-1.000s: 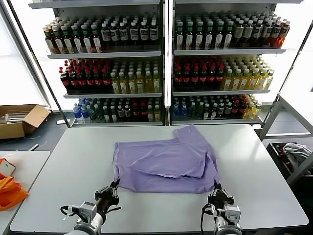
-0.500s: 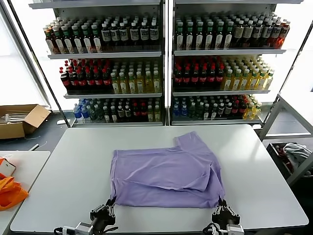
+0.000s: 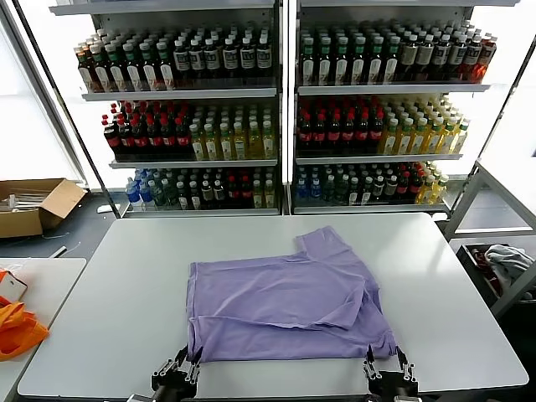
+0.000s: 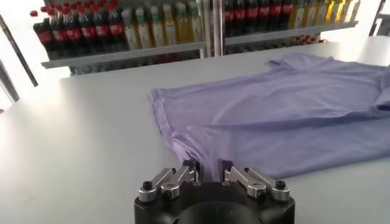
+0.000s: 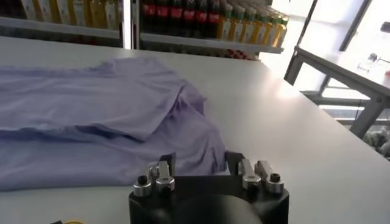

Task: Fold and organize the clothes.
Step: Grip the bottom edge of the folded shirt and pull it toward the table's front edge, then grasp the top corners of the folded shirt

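Note:
A lavender T-shirt point(image 3: 285, 306) lies folded and flat on the white table point(image 3: 134, 276), plain side up, one sleeve pointing to the far right. Its near hem runs close to the table's front edge. My left gripper point(image 3: 177, 374) sits at the shirt's near left corner. In the left wrist view its fingers point(image 4: 192, 170) stand a little apart, with the hem point(image 4: 207, 159) in the gap. My right gripper point(image 3: 385, 368) sits at the near right corner. It is wide open point(image 5: 200, 163), with the shirt's corner point(image 5: 201, 146) lying between its fingers.
Shelves of bottled drinks point(image 3: 276, 117) stand behind the table. An orange cloth point(image 3: 15, 328) lies on a side table at the left. A cardboard box point(image 3: 33, 205) is on the floor at the left, and a metal frame point(image 3: 494, 201) stands at the right.
Both grippers moved back toward the table's front edge and drew the shirt nearer. The right gripper has opened off the shirt's corner and the left has parted slightly.

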Motion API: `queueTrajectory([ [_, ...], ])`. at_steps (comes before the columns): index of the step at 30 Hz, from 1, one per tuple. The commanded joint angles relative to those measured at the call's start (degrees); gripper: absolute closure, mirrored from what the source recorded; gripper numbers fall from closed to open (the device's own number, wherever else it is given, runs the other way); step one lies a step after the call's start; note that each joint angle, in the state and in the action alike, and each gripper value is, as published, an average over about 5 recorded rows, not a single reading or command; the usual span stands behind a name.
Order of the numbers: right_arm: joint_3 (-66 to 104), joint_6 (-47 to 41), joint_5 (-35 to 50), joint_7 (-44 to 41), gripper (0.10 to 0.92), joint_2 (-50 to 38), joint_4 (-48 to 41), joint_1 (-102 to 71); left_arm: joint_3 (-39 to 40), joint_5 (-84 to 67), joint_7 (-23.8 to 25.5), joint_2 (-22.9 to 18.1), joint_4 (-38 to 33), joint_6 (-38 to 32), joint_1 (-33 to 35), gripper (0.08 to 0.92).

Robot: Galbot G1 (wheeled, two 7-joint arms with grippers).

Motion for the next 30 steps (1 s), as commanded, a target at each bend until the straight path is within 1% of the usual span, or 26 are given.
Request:
queueTrajectory([
  [1,6.82,2.1,1.27,-2.03,0.253,0.09,3.8,4.36,-5.14,-3.19,1.81,-0.91,-8.27,-0.25,-5.17,0.594],
  [3,9.78,3.42,3.24,-3.47,0.218,-0.52,2.05,8.06,-6.37,-4.33,3.62,-0.56,-7.74,-0.62,-8.3,0.542],
  [6,13.02,4.04,6.75,-5.45,0.205,-2.46,-1.64,15.01,-7.68,-5.12,6.95,0.94,-5.67,-1.37,-13.0,0.456],
  [8,14.09,3.84,8.94,-7.17,0.203,-4.37,-4.44,19.99,-8.34,-6.36,8.8,2.98,-3.71,-1.67,-16.25,0.395],
  [10,14.03,3.14,11.93,-8.96,0.203,-6.81,-7.51,25.17,-8.33,-8.26,10.1,5.84,-0.61,-1.72,-20.16,0.334],
  [13,10.94,0.55,19.14,-12.08,0.202,-11.2,-13.95,33.65,-5.9,-10.74,11.22,10.13,5.91,-1.32,-27.31,0.251],
  [16,4.66,-1.84,24.09,-14.33,0.202,-15.14,-21.51,43.44,-1.71,-11.92,12.15,12.25,12.96,-0.85,-34.21,0.194],
  [20,-6.73,-4.16,24.71,-13.71,0.203,-17.55,-30.41,55.54,2.98,-14.06,12.17,12.97,21.71,0.47,-42.42,0.178],
  [23,-12.85,-5.21,24.7,-14.03,0.203,-17.44,-35.38,61.16,4.93,-16.71,12.02,13.34,27.29,1.69,-47.69,0.177],
  [26,-16.17,-6.13,24.71,-15.93,0.203,-15.18,-41.22,65.35,6.21,-18.34,12.16,13.29,31.79,2.76,-50.23,0.177],
  [30,-16.15,-7.3,22.48,-20.31,0.203,-10.9,-48.73,67.3,6.84,-18.33,11.94,11.92,35.18,4.26,-50.55,0.177],
])
